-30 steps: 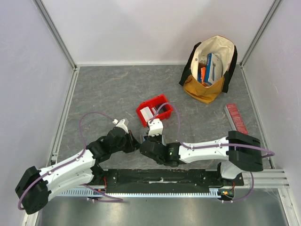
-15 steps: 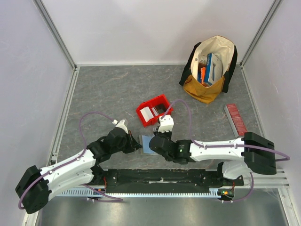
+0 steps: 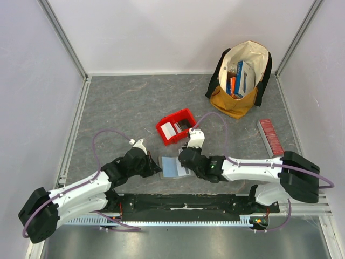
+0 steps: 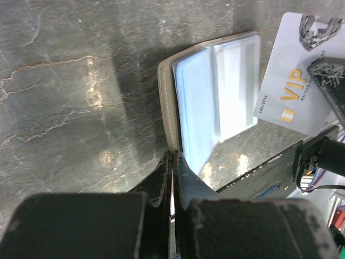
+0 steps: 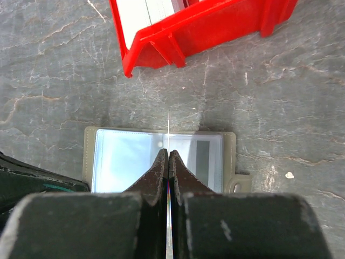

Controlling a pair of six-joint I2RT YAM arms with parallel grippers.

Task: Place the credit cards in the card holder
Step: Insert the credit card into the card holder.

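Observation:
The grey-olive card holder [image 3: 173,167] lies open on the table, its clear sleeves up; it also shows in the left wrist view [image 4: 215,97] and the right wrist view [image 5: 129,156]. My left gripper [image 4: 174,156] is shut on the holder's left cover edge, also seen from the top [image 3: 154,168]. My right gripper [image 5: 168,154] is shut on a white credit card, seen edge-on [image 5: 168,127], held upright over the holder's middle. In the left wrist view that card [image 4: 294,75] reads VIP. More white cards [image 5: 145,11] stand in the red bin.
The red bin [image 3: 186,116] sits just beyond the holder. A tan and cream bag [image 3: 233,103] with colourful boxes stands at the back right. A long red ribbed box [image 3: 270,136] lies at the right. Both arms meet at the holder near the front edge.
My right arm has shifted right, uncovering the open card holder, and now holds the card over it. My left gripper has stayed at the holder's left edge.

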